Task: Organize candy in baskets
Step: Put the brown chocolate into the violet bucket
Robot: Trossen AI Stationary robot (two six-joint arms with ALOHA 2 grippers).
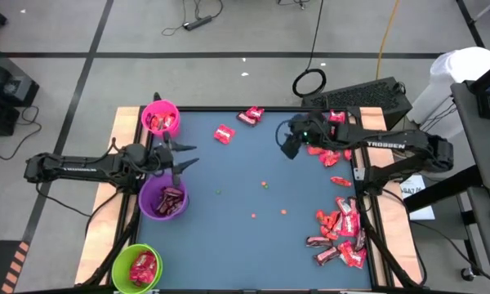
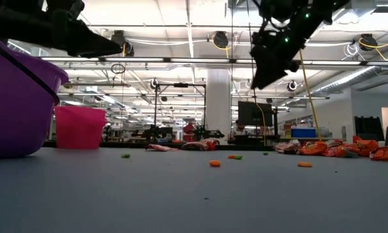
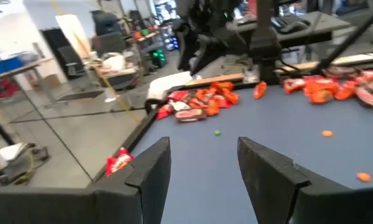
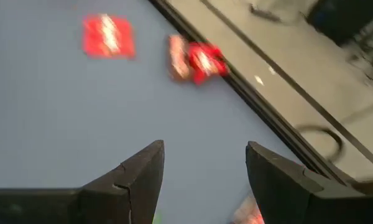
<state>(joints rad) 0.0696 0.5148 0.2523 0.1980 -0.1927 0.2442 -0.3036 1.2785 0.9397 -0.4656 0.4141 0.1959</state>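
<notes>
Three baskets stand along the table's left edge: pink (image 1: 160, 118) at the far end, purple (image 1: 163, 198) in the middle, green (image 1: 137, 268) nearest, each with candy inside. Loose candy lies in a heap at the right near side (image 1: 340, 233), under my right arm (image 1: 327, 155), and as single red pieces at the far edge (image 1: 223, 133) (image 1: 251, 115). My left gripper (image 1: 184, 159) hangs open and level above the gap between the pink and purple baskets. My right gripper (image 1: 287, 140) is open, tilted down above the far right of the table; two red pieces (image 4: 109, 36) (image 4: 196, 59) lie ahead of it.
Tiny orange and green specks (image 1: 264, 185) dot the middle of the blue mat. A raised dark rim (image 1: 229, 109) edges the table's far side. A large black box and a cable ring (image 1: 309, 82) lie beyond the far right corner.
</notes>
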